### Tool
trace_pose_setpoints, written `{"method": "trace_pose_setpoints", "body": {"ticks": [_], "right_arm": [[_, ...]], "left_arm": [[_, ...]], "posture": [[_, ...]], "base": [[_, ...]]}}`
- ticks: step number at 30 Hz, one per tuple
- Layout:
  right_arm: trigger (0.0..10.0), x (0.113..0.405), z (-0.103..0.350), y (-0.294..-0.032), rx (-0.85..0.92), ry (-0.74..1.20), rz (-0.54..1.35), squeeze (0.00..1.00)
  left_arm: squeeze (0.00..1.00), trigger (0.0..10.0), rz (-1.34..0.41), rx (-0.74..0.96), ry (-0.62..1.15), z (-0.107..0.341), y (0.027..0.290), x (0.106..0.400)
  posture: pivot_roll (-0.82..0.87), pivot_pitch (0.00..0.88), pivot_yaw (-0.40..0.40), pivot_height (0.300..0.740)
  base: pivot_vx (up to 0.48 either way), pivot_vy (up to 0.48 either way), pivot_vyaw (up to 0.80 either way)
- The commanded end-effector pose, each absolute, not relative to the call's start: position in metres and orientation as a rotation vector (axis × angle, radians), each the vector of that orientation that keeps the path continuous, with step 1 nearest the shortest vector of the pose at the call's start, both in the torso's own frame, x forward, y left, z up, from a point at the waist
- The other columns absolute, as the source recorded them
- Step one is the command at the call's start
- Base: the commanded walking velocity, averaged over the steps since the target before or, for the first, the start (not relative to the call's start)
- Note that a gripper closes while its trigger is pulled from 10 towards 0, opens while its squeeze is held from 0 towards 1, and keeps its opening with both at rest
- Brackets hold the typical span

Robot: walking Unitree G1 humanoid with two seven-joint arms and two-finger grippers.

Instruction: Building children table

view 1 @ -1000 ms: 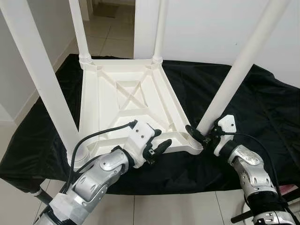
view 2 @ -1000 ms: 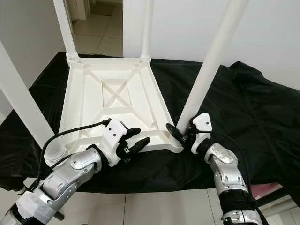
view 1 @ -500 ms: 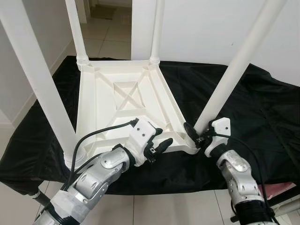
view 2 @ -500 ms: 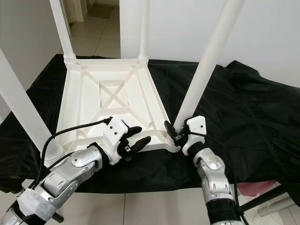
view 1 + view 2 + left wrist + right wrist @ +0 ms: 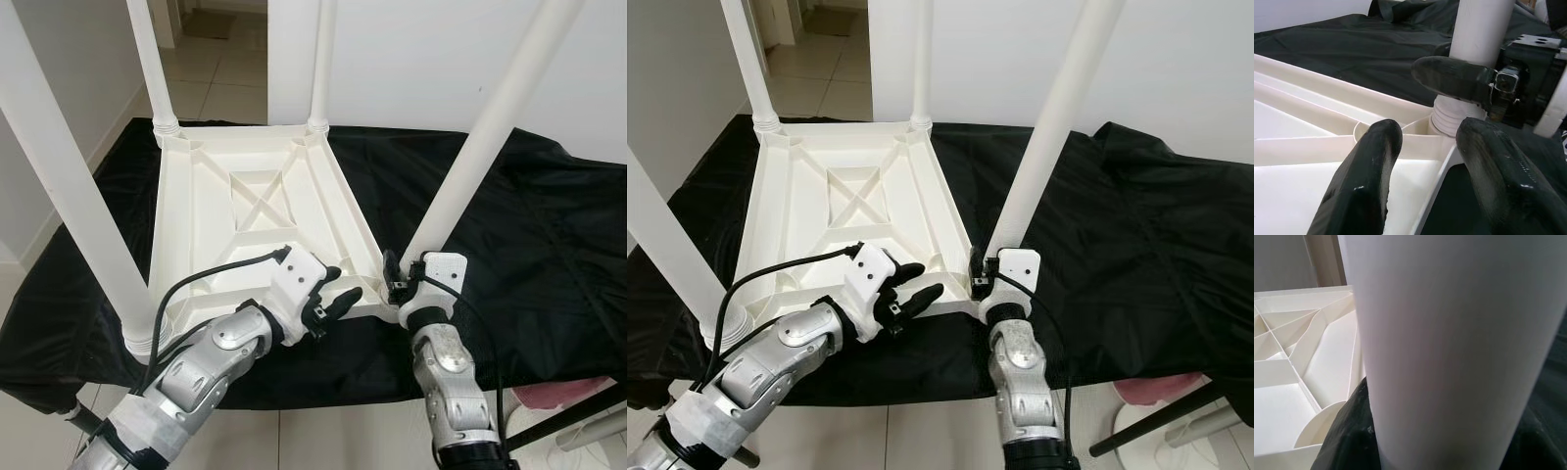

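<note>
Upside down on the black cloth [image 5: 549, 225], the white table [image 5: 235, 211] has its 5 o'clock leg [image 5: 470, 162] clasped by the right gripper [image 5: 397, 284], while the left gripper [image 5: 333, 299] hovers spread-fingered at 6 o'clock.

tabletop [image 5: 257, 211]: 1 | legs [image 5: 487, 137]: 4 | black cloth [image 5: 529, 235]: 1

— Table colour?
— The upturned table top [image 5: 257, 211] is plain white with a crossed rib pattern; all legs, including the near right leg [image 5: 470, 166], are white.
— Covering beneath?
— A black cloth [image 5: 529, 235], unpatterned.
— Robot parts?
— Left gripper [image 5: 333, 302] has black fingers on a white mount; right gripper [image 5: 392, 279] likewise. Arms silver.
— Floor?
— Pale beige tiles [image 5: 220, 93].
</note>
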State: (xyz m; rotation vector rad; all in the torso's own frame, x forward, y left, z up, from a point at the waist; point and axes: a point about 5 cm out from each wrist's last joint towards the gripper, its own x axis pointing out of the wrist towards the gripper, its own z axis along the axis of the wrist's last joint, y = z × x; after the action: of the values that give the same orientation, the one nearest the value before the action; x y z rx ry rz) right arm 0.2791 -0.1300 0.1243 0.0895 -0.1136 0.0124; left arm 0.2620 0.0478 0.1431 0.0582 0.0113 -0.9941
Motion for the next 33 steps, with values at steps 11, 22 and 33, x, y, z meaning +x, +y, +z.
{"method": "trace_pose_setpoints", "body": {"ticks": [11, 22, 33], "right_arm": [[10.0, 0.283, 0.124, -0.139, 0.104, -0.097, 0.023, 1.0], [10.0, 0.284, 0.123, -0.161, 0.046, -0.139, 0.157, 1.0], [10.0, 0.285, 0.125, -0.169, -0.035, -0.122, 0.482, 0.0]], "left_arm": [[0.0, 10.0, -1.192, 0.063, 0.0, 0.148, 0.043, 0.258], [0.0, 10.0, -1.185, 0.057, 0.007, 0.145, 0.042, 0.256], [0.0, 10.0, -1.192, 0.061, 0.007, 0.146, 0.041, 0.257]], "posture": [[-0.02, 0.0, -0.057, 0.74], [-0.02, 0.0, -0.059, 0.74], [-0.03, 0.0, -0.052, 0.74]], "base": [[0.0, 0.0, 0.0], [0.0, 0.0, 0.0], [0.0, 0.0, 0.0]]}}
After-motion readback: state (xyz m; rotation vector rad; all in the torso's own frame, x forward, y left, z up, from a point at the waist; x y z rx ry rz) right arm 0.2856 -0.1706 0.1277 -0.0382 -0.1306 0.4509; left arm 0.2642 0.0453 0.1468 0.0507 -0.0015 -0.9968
